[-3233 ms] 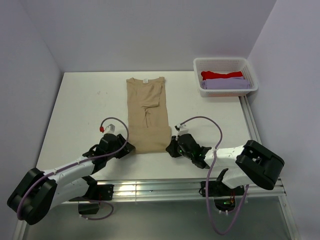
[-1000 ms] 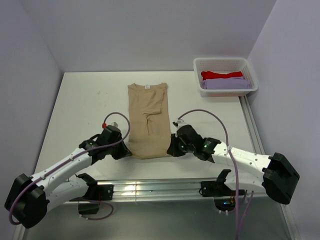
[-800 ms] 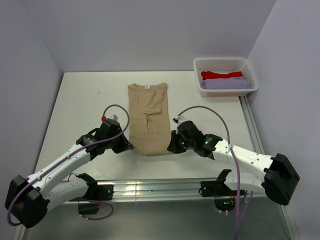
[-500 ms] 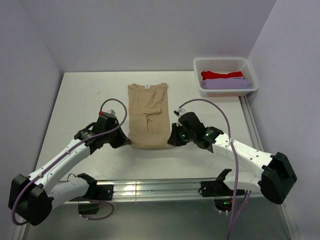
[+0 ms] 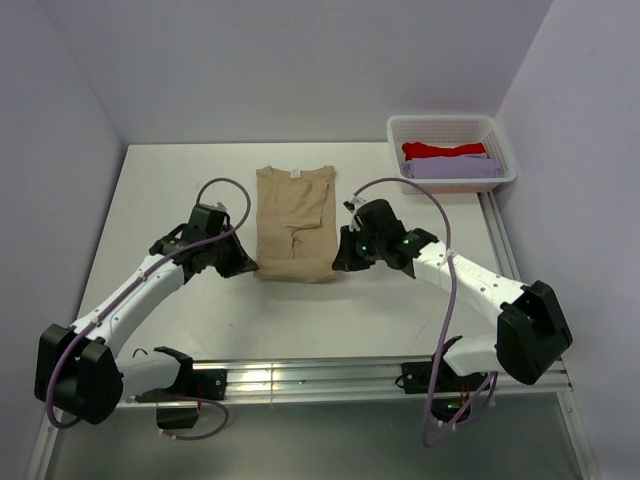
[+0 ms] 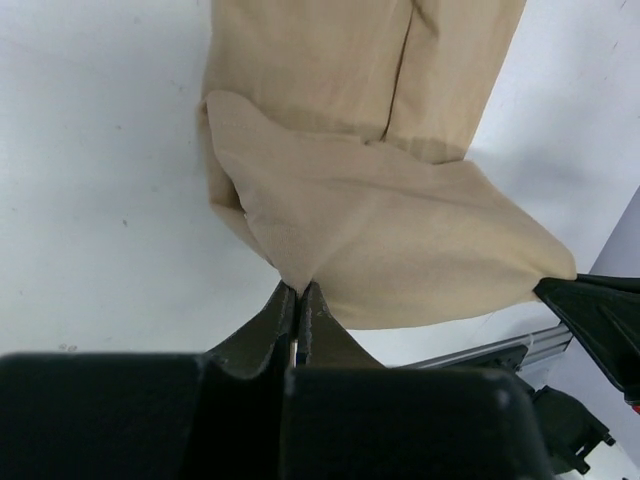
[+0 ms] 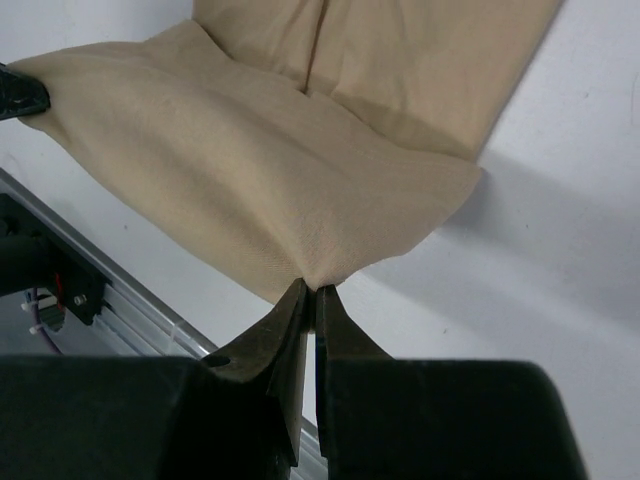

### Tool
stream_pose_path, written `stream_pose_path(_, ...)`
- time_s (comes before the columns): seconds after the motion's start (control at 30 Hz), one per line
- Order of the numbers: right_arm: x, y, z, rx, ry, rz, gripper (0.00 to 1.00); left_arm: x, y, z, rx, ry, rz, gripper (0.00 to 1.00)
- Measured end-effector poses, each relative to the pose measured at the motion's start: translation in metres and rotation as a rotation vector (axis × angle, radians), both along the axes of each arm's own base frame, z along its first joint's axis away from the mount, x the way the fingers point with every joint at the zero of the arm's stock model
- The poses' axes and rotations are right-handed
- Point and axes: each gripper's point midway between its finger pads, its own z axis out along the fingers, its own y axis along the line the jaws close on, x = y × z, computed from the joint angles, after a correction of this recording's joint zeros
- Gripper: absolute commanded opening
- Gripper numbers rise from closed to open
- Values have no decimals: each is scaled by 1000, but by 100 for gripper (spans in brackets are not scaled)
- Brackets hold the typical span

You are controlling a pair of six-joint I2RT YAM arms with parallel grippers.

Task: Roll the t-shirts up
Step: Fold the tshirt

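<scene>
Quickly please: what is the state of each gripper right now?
Left gripper: closed, holding the tan t-shirt.
Right gripper: closed, holding the tan t-shirt too.

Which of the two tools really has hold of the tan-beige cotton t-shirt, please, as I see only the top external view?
Observer: In the left wrist view, the left tool is shut on a thin pinch of the tan-beige cotton t-shirt at one near hem corner.
Operator: Thank you. And the right one?
Observer: In the right wrist view, the right tool is shut on the other hem corner in the same way.
Operator: Is the hem off the surface?
Observer: It appears so. The raised hem sags between both tools, above the white table, and curls over the flat part of the shirt.
</scene>
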Motion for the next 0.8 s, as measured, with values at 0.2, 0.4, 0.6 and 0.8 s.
stream_pose_path(0.2,18,2,0,-4,14,2,0,24,1,8,12,-12,5,0)
stream_pose_path(0.4,37,2,0,-2,26,-6,0,42,2,-1,13,13,4,0)
stream_pose_path(0.6,59,-2,-6,2,56,-29,0,64,3,-13,10,41,9,0)
stream_pose_path(0.8,86,-3,-17,4,85,-59,0,88,1,-19,-11,45,9,0)
